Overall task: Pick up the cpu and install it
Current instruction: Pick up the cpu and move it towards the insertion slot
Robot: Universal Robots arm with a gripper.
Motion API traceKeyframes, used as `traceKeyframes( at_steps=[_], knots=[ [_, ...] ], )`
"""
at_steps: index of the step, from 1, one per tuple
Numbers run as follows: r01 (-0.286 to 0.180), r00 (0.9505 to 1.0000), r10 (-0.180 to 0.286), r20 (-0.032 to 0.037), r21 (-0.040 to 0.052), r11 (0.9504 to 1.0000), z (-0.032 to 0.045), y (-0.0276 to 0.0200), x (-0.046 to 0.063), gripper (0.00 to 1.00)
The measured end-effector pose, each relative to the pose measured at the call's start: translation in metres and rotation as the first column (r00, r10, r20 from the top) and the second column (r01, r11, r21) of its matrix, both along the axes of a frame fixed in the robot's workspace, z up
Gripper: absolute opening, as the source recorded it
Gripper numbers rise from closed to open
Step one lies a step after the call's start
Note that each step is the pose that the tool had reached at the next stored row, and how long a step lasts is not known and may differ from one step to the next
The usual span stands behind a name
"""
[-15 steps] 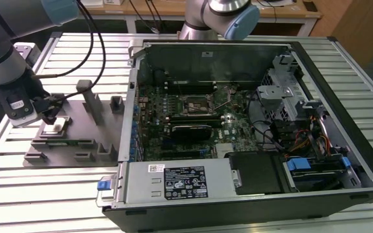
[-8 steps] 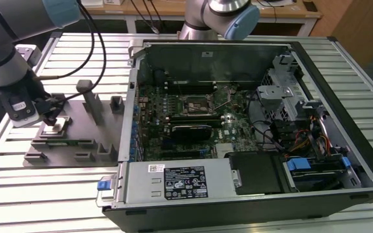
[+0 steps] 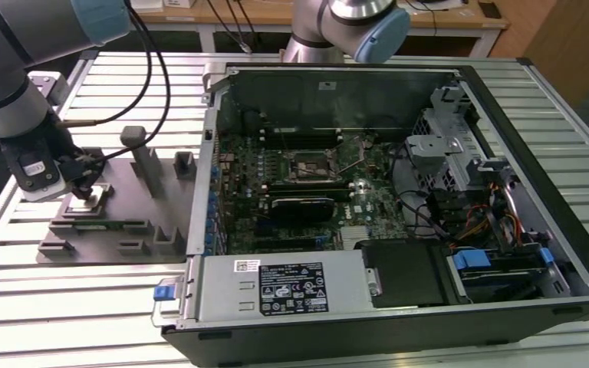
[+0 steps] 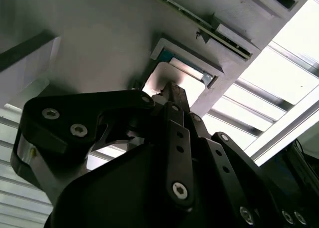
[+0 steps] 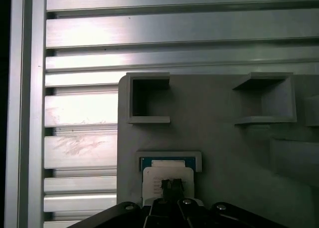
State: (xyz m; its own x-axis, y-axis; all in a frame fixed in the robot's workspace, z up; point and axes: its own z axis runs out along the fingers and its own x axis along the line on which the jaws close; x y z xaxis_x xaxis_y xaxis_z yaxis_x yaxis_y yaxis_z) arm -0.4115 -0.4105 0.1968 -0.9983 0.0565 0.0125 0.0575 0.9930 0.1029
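Closed jaws hang above the cpu [image 5: 155,174] (print illegible) in its tray [image 5: 224,148].

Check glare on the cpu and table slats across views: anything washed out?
First wrist view: cpu top nearly white, table slats streaked with glare. Second wrist view: cpu and slats blown out, gripper a dark silhouette. Exterior view: even light, mild sheen on the slats, computer case interior readable.

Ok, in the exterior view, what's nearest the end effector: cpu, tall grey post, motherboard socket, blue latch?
1. cpu, under the end effector.
2. tall grey post, same tray.
3. motherboard socket, inside the computer case.
4. blue latch, exterior view's far right.
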Motion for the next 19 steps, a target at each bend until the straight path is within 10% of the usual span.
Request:
traceKeyframes(
  at_steps=[19],
  knots=[
    [0.0, 1.0, 0.0, 0.0, -0.0001, 1.0, 0.0, 0.0, 0.0004, 0.59]
  ],
)
